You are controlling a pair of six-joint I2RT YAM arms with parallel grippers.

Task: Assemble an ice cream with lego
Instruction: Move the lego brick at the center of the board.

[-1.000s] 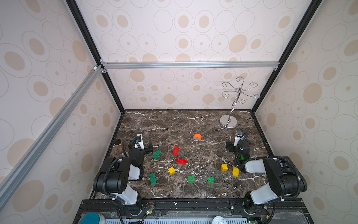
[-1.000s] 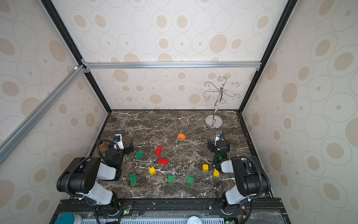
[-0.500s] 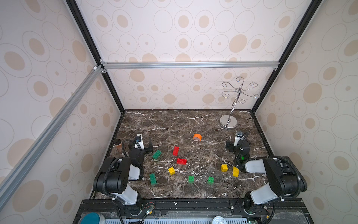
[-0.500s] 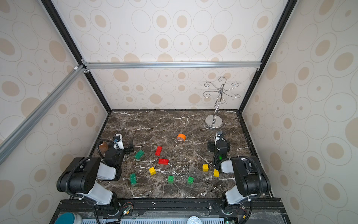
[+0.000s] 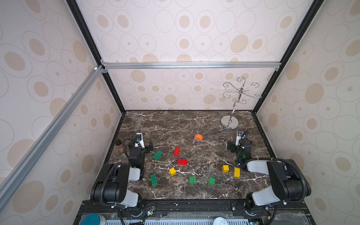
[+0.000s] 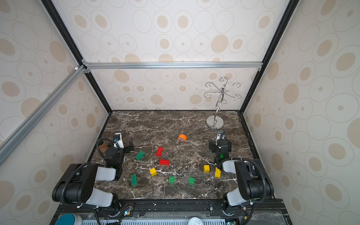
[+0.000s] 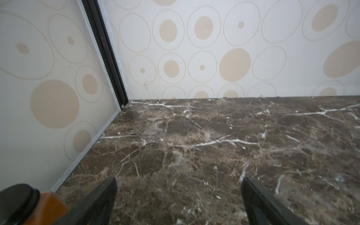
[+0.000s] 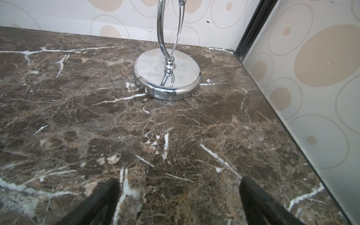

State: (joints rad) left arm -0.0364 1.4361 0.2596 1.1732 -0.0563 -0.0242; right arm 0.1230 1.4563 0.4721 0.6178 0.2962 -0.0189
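Note:
The lego lies loose on the marble table in both top views: an orange dome [image 5: 198, 137], two red oblong bricks [image 5: 176, 151] [image 5: 182, 162], green oblong bricks [image 5: 157, 155] [image 5: 153, 179], green squares [image 5: 192, 180] [image 5: 211, 181] and yellow bricks [image 5: 172, 171] [image 5: 225, 168] [image 5: 237, 172]. My left gripper [image 5: 140, 144] [image 7: 179, 181] hangs low at the left, open and empty, with bare marble between its fingers. On the right, my right gripper [image 5: 239, 144] [image 8: 179, 180] is also open and empty. Neither wrist view shows any lego.
A brown jar [image 5: 118, 145] [image 7: 19, 202] with a black lid stands by the left wall, close beside my left gripper. A chrome hook stand [image 5: 229, 122] [image 8: 167, 74] rises at the back right, just beyond my right gripper. Walls enclose three sides.

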